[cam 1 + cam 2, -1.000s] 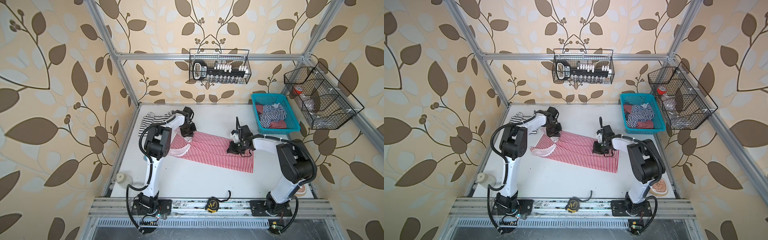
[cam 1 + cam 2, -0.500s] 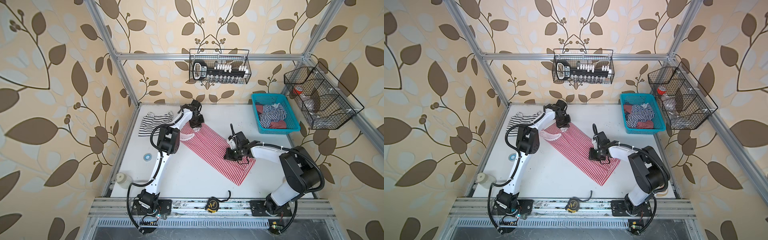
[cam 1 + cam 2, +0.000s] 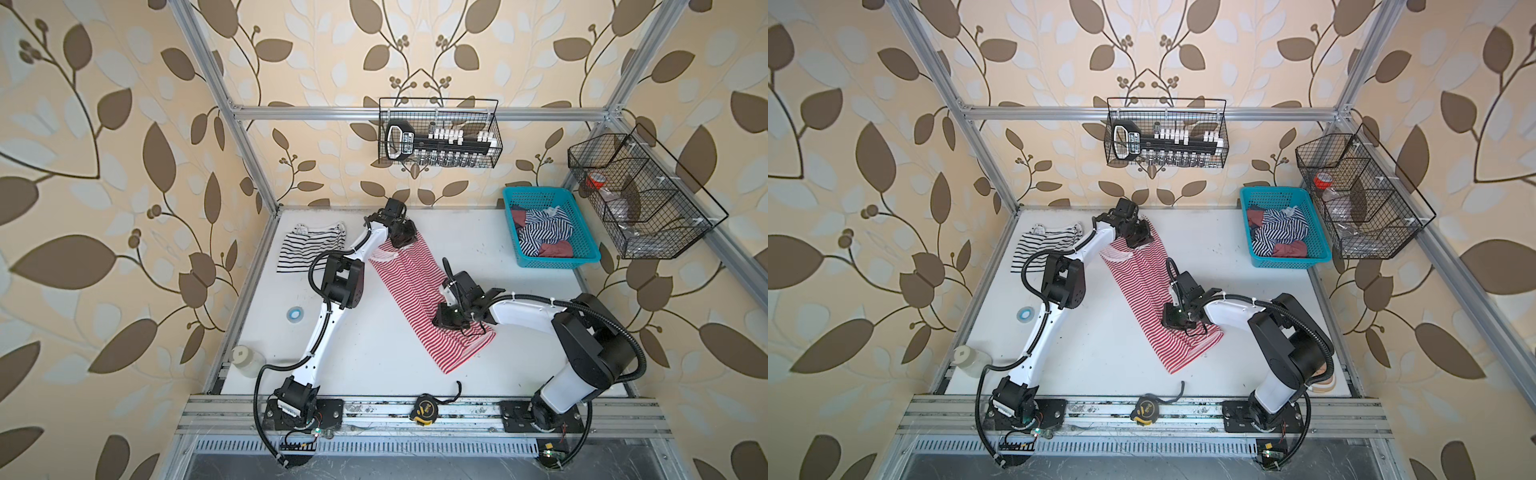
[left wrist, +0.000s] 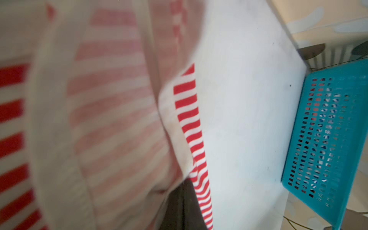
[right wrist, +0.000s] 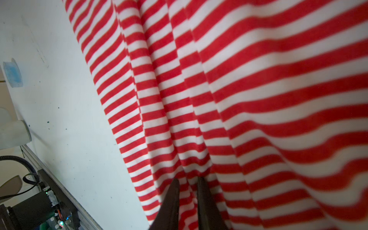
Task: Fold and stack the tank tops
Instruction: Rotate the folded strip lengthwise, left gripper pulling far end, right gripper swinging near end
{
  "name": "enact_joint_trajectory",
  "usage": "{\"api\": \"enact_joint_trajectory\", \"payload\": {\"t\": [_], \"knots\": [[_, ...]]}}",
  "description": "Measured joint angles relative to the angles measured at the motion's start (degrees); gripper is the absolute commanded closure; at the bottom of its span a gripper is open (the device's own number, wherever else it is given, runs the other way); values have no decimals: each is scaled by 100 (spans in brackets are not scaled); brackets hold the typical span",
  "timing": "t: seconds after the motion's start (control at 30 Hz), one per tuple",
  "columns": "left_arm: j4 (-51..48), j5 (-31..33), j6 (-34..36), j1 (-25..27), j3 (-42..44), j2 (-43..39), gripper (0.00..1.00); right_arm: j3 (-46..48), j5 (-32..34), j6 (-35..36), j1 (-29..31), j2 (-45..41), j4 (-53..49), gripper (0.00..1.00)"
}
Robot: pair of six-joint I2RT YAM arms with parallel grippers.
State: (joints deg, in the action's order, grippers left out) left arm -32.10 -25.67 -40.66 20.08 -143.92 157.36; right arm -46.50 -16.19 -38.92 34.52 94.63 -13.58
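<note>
The red-and-white tank top lies stretched on a diagonal from back centre to front right. My left gripper is shut on its strap end. In the left wrist view the cloth drapes over the lens and hides most of the gripper. My right gripper rests on the lower half. In its wrist view the fingers stand slightly apart over bunched folds of the top. The black-and-white tank top lies folded at back left. The navy-and-white one is crumpled in the basket.
The turquoise basket stands at back right and also holds reddish cloth. A blue tape roll and a white jar are at the left edge. A tape measure lies on the front rail. Wire baskets hang on the walls.
The red-and-white top swung from lying crosswise to a diagonal. My left gripper went toward the back and my right toward the front, both on the top. The right fingers have parted a little.
</note>
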Motion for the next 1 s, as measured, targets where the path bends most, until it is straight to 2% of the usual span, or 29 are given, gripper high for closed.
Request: {"api": "enact_joint_trajectory", "payload": {"t": [0.13, 0.3, 0.5, 0.6, 0.67, 0.77, 0.8, 1.0], "knots": [[417, -118, -22, 13, 356, -146, 67, -164, 76, -4, 42, -28, -468, 74], [553, 26, 22, 15, 1499, -984, 60, -463, 284, 98, 22, -374, -1257, 69], [302, 393, 238, 13, 1930, -2050, 53, -957, 374, 409, -433, -1113, -1650, 68], [133, 590, 326, 11, 2114, -2682, 59, -1064, 413, 688, -852, -1172, -1779, 74], [-13, 708, 374, 11, 2350, -3093, 71, -1064, 428, 898, -1130, -1113, -1893, 86], [-149, 844, 407, 13, 2951, -3569, 97, -1062, 470, 1200, -1480, -935, -2044, 100], [-179, 870, 411, 13, 3222, -3668, 100, -1062, 476, 1281, -1556, -859, -2072, 100], [-411, 953, 407, 13, 4607, -3585, 100, -1060, 433, 1718, -1633, -424, -2100, 100]]}}
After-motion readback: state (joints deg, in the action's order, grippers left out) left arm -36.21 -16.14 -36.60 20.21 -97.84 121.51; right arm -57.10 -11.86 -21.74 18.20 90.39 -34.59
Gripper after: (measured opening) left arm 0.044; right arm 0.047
